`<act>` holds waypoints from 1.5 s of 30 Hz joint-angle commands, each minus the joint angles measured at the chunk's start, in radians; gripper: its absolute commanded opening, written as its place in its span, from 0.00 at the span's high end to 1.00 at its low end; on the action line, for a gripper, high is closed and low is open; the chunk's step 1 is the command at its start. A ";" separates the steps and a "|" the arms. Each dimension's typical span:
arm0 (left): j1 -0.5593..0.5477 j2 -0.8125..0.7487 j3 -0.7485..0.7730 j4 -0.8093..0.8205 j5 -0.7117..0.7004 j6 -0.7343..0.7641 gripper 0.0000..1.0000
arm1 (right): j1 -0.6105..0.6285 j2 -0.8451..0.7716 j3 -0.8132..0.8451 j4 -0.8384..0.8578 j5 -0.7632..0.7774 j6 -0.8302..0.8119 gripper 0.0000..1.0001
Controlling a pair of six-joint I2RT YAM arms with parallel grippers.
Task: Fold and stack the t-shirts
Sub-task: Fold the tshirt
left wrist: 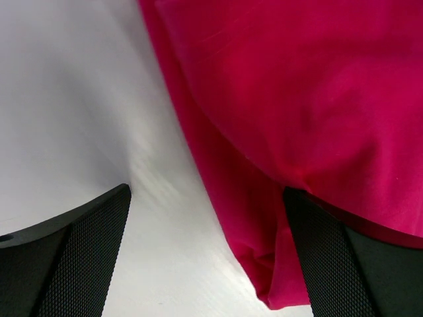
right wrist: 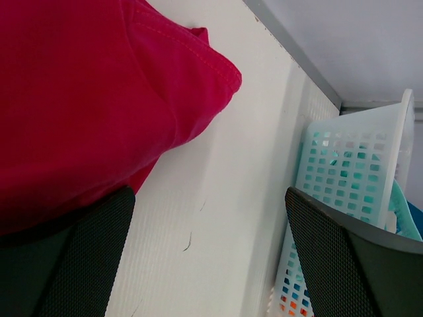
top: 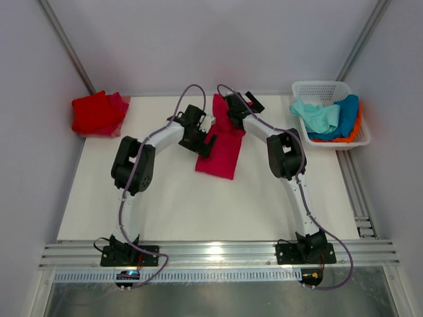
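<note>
**Three Groups of Shirts on One Table**

A folded t-shirt [top: 221, 153] lies in the middle of the table [top: 198, 205], toward its far side. The left claw [top: 206, 146] is at the shirt's left edge and the right claw [top: 223, 120] at its far end. A stack of folded t-shirts [top: 98, 113] sits at the far left corner. A basket [top: 320, 86] stands at the far right corner with loose t-shirts [top: 327, 117] heaped in it.

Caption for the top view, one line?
Left gripper and right gripper open at pink t-shirt; red pile far left, basket right.
</note>
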 commanded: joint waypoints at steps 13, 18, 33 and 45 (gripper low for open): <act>-0.237 -0.030 -0.101 -0.105 -0.024 0.006 0.01 | 0.068 0.010 0.081 -0.074 -0.031 0.010 0.01; -0.252 -0.080 -0.151 -0.110 -0.025 -0.005 0.01 | 0.066 -0.046 0.001 -0.032 -0.011 0.015 0.01; -0.252 -0.336 0.231 -0.321 -0.118 0.093 0.01 | 0.010 -0.449 -0.069 0.028 0.027 0.018 0.01; -0.376 -0.360 -0.015 -0.288 0.044 0.185 0.15 | -0.047 -0.923 -0.660 0.112 0.041 0.056 0.01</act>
